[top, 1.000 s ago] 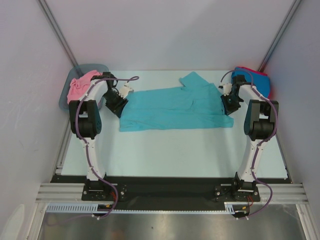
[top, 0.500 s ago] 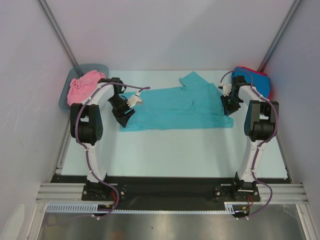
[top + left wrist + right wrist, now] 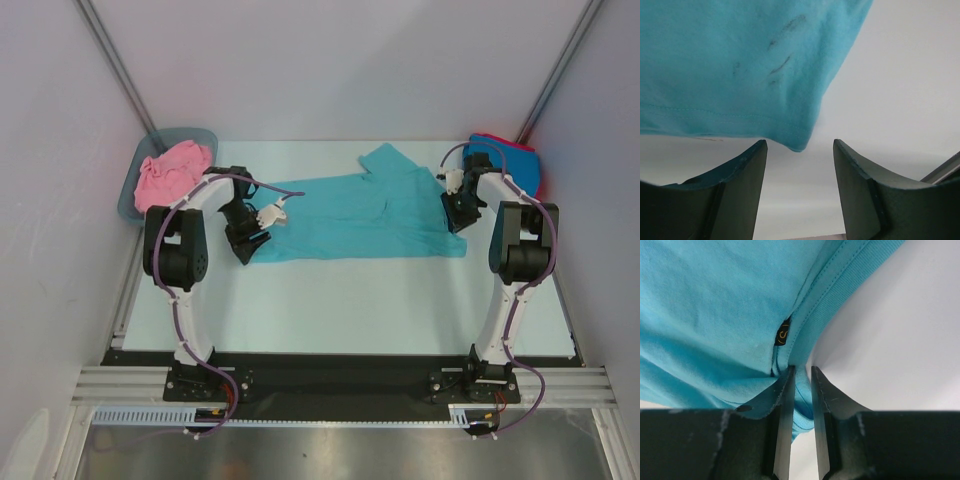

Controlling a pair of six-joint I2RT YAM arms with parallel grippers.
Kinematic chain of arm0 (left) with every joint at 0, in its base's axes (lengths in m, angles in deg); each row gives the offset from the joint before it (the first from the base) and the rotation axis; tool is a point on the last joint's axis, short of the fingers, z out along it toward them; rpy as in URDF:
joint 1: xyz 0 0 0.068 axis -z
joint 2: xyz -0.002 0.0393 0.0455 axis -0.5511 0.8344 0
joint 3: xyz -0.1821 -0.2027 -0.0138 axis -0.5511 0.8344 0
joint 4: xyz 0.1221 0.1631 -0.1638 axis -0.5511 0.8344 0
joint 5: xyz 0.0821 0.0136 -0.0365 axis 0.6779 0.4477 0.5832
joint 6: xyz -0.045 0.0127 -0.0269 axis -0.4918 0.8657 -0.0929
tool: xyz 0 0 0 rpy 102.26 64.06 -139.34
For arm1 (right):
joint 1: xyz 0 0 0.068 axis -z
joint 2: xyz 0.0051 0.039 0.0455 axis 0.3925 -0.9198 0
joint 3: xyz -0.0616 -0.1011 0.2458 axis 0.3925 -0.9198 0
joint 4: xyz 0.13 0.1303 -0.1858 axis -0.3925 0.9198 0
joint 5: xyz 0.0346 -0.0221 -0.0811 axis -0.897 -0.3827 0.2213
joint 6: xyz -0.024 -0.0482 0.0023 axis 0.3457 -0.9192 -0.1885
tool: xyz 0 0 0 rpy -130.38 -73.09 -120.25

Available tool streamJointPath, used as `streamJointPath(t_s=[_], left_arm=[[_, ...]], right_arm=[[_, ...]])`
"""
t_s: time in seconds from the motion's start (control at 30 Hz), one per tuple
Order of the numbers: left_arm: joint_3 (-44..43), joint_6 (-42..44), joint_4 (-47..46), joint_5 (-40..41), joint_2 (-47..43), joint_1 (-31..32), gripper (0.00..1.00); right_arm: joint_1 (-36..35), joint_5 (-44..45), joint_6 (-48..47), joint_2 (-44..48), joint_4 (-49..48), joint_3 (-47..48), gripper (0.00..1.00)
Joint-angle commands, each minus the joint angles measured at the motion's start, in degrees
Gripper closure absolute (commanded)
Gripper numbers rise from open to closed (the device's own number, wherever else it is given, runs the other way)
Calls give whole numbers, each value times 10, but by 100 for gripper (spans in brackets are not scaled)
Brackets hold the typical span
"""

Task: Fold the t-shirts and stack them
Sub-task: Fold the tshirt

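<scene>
Your right hand (image 3: 802,371) pinches the teal t-shirt (image 3: 360,215) at a ribbed edge, fingers nearly together with cloth between them, probably to anchor that end for a fold. Your left hand (image 3: 800,146) stands spread, the shirt's bottom corner at its fingertips but not gripped, seemingly lined up to take it. That shirt lies flat across the desk (image 3: 350,300). The pink t-shirt (image 3: 170,172) sits heaped in the tub (image 3: 197,134), far left. Behind your right arm, the bright blue t-shirt (image 3: 472,144) and the red t-shirt (image 3: 525,160) are mostly hidden, so you cannot tell whether they are folded.
</scene>
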Motion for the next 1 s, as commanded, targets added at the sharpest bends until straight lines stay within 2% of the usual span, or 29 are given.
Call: streamJointPath(t_s=[0.0,0.1,0.23,0.37,0.53,0.63,0.73,0.77,0.83,0.9,0.93,0.97], left_arm=[[-4,21,-17,14,-13,-3,39],[-3,24,-20,16,-7,-3,40],[2,24,-27,16,-1,-3,46],[2,25,-21,0,-2,-2,43],[-2,30,-5,-9,-7,1,44],[8,32,-3,-10,-5,4,53],[16,31,-1,-16,-2,5,65],[20,32,1,-20,-2,5,77],[22,30,3,-22,1,6,87],[23,29,6,-26,7,6,85],[23,28,6,-26,10,6,80],[22,26,5,-27,13,7,79]], right_arm=[[-5,-1,1,30,12,-6,75],[-5,-1,2,32,12,-7,76],[-5,-2,3,33,13,-6,76],[-5,2,2,32,14,-3,76],[-5,1,2,28,13,0,76],[-6,0,3,25,14,2,76],[-7,0,3,23,16,4,77],[-7,0,2,23,15,5,77],[-7,1,2,23,15,6,77],[-6,1,2,23,17,8,77],[-7,0,2,23,18,9,77],[-7,0,2,22,17,9,78]])
